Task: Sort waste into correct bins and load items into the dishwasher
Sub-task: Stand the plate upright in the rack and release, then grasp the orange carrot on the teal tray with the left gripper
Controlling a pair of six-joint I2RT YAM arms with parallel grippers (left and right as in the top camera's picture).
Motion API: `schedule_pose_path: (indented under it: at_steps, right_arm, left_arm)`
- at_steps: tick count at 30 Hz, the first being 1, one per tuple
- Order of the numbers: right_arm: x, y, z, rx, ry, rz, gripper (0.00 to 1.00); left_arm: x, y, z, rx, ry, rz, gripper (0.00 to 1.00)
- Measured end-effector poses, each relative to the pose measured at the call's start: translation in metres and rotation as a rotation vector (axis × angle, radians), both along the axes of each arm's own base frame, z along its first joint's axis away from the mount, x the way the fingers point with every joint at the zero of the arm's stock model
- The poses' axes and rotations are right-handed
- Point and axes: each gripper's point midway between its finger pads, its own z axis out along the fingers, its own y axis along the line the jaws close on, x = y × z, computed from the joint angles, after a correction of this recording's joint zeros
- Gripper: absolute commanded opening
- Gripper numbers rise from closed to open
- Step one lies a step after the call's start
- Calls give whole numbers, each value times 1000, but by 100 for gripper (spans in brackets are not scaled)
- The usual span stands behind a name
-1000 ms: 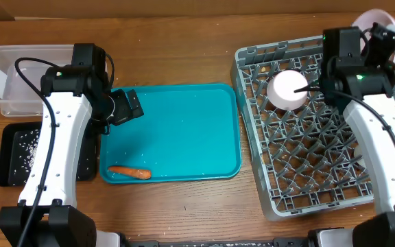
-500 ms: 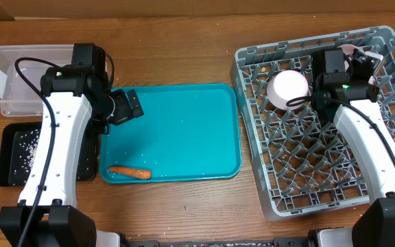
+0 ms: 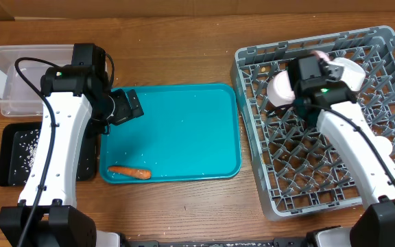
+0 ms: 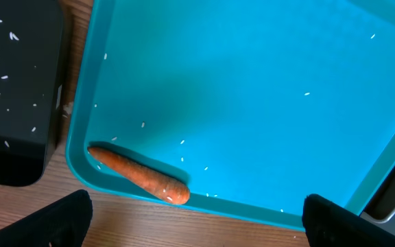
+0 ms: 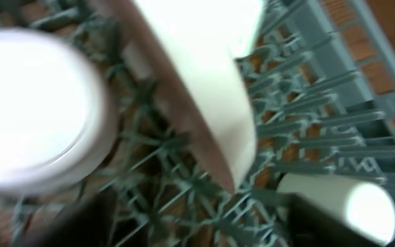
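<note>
Both sets of fingers differed: my right fingers (image 3: 326,66) were opening, letting go of a white dish (image 3: 348,70), while my left fingers (image 3: 132,104) stood wide open and held nothing.

The dish was tilted over the far part of the grey rack (image 3: 286,195), above its pegs. My wrist view was blurred, so I could only make out a smooth white face with a darker, brownish edge running down it (image 5: 197,82); bowl or plate, I could not tell. Just left of it a round white bowl (image 3: 280,89) sat in the rack's far-left area, glossy and plain. A small white cup (image 5: 338,202) lay on its side on the lattice, near the dish's lower edge.

My left fingers hovered over the far-left corner of the teal tray (image 3: 184,123). On that tray an orange carrot (image 4: 139,175) lay along the near-left rim, slim, tapering toward the left and blunt at its right end, touching the rim's inner wall. A few pale grains were scattered around it.

Left of the teal tray, the black tray (image 3: 9,175) rested on the bench (image 3: 184,41), sprinkled with pale food scraps (image 3: 25,147). The clear tub (image 3: 19,62) stood just beyond it.
</note>
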Motion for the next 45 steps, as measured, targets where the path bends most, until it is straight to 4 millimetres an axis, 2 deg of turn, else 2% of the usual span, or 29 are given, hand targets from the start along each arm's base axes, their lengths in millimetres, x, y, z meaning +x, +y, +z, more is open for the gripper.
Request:
schedule_pose_path:
  at_steps: [4,6,10,13,15,18,22,26,30,38,45]
  right_arm:
    - [-5,13,-1,60,15,31,100]
    - [-4,22,6,113,4,66,100]
    - [2,52,35,259,-56,214,100]
    - [-2,82,58,390,-85,379,100]
    - [-10,98,62,461,-67,456,100]
    - [-23,116,55,548,2,531,100]
    - [-27,124,47,586,49,560,100]
    - [-29,124,40,586,81,562,100]
    - [-31,122,39,578,94,559,100]
    - [-32,120,38,569,102,554,100]
    - [-32,120,38,567,102,553,100]
  left_arm:
    - [0,0,0,0,0,0,100]
    - [0,0,0,0,0,0,100]
    - [-1,0,0,0,6,0,100]
    - [-5,0,-1,-1,20,0,100]
    - [-8,-1,-2,-5,34,0,100]
    - [-18,-6,-10,-13,81,21,100]
    - [-42,-17,-31,-16,184,53,100]
    - [-69,-27,-56,-1,292,100,100]
    - [-85,-25,-76,30,348,183,100]
    - [-86,-20,-107,52,328,311,100]
    - [-82,-21,-124,41,292,359,100]
